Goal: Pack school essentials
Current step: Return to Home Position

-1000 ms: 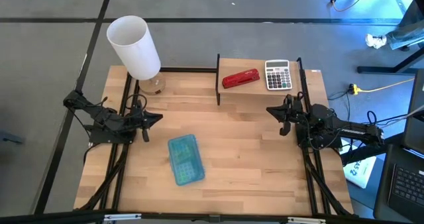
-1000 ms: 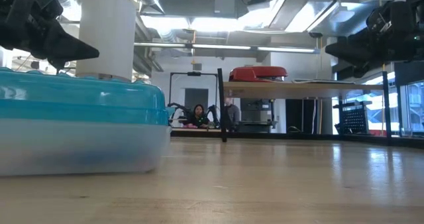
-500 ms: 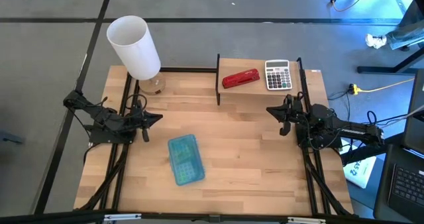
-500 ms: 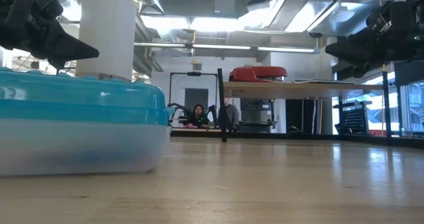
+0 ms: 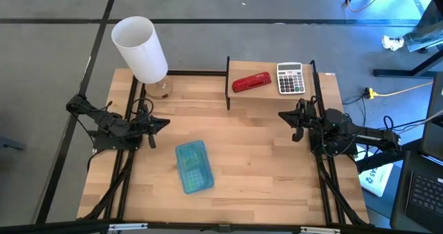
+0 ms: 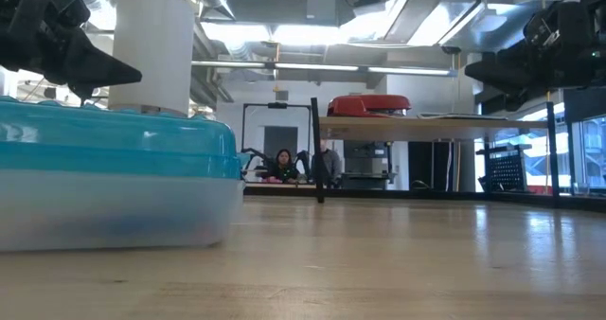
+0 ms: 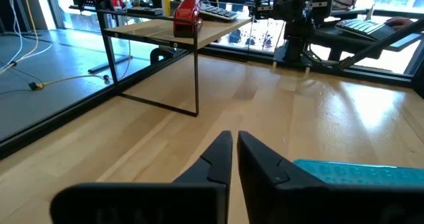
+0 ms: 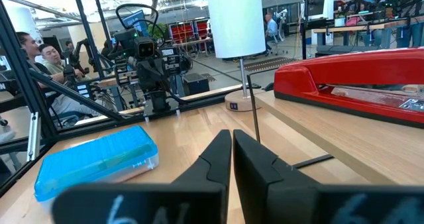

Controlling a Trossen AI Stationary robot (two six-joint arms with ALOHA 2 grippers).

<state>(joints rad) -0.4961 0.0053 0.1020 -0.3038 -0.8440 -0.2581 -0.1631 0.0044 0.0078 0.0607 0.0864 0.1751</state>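
Well, the blue supply box (image 5: 194, 166) lies flat on the desk (image 5: 256, 165) with its lid down. I cannot make out the school essentials through its cloudy plastic, so I judge them packed inside. My left pincer (image 7: 234, 136) hangs above the desk, clenched on nothing, its two fingers almost touching. The box sits near it, off its tip and a little to one side. My right pincer (image 8: 231, 134) is clenched and empty as well, and the box is well apart from it, out ahead across the desk. Just beside the right pincer is the small raised shelf (image 5: 263, 64) with the red stapler (image 5: 251, 82) and grey calculator (image 5: 290, 78) on it. The lamp (image 5: 140, 49) stands beyond the left pincer.

If I had to lift the box, I would expect stiff moulded plastic. It looks light, but loose contents would slide and shift the weight. Its smooth walls look slippery, so I would take it across the short width at the middle, low on the body rather than on the lid, and keep it level so the lid does not pop open.
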